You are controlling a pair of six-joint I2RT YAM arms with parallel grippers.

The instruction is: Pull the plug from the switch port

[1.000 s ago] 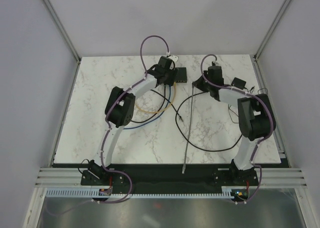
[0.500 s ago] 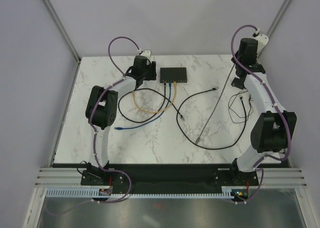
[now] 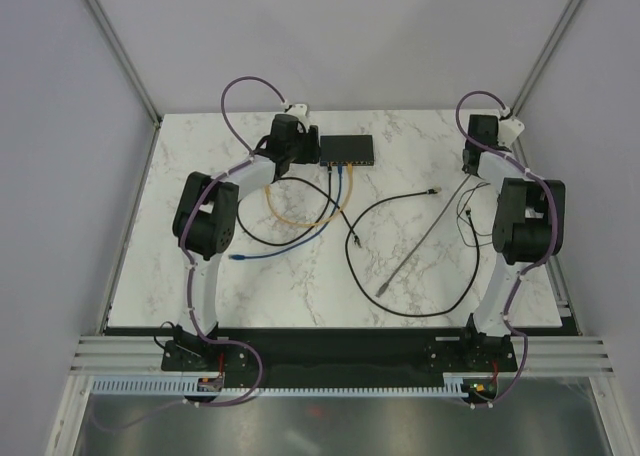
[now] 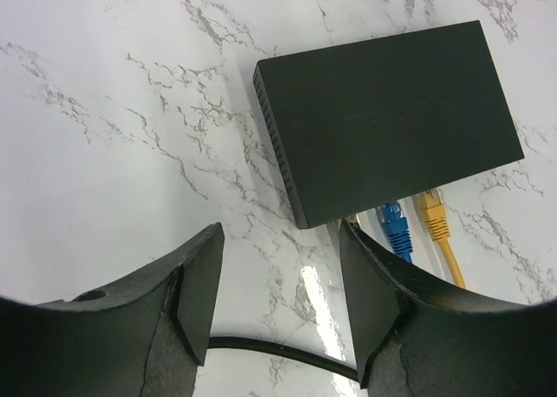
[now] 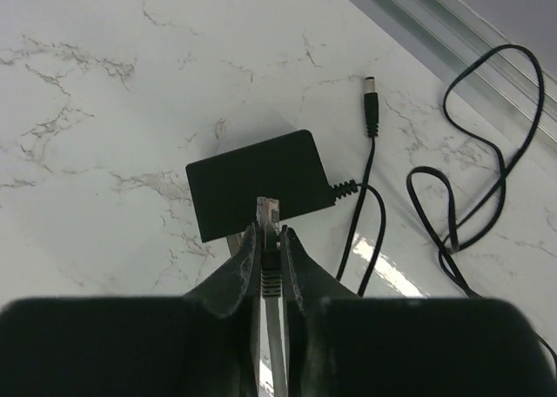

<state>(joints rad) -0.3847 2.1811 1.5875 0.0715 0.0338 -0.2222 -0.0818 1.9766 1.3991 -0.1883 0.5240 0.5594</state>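
Note:
The switch (image 3: 347,150) is a flat black box at the back middle of the table. In the left wrist view the switch (image 4: 383,118) has a blue plug (image 4: 396,232) and a yellow plug (image 4: 432,218) in its near side. My left gripper (image 4: 278,301) is open and empty, just off the switch's left end (image 3: 305,149), above a black cable (image 4: 278,355). My right gripper (image 5: 270,236) is shut on the clear plug (image 5: 270,212) of a grey cable (image 3: 420,238), far right of the switch (image 3: 470,164).
A squarish black power block (image 5: 257,184) with a barrel plug (image 5: 370,97) and thin looped lead (image 5: 487,162) lies under the right gripper. Blue (image 3: 300,241), yellow (image 3: 290,216) and black (image 3: 400,288) cables sprawl across mid-table. The table's right rail (image 5: 452,31) is close.
The right arm carried the grey cable's plug from beside the switch up to the right, then lowered it over the power block. The left gripper moved off the switch to its left end.

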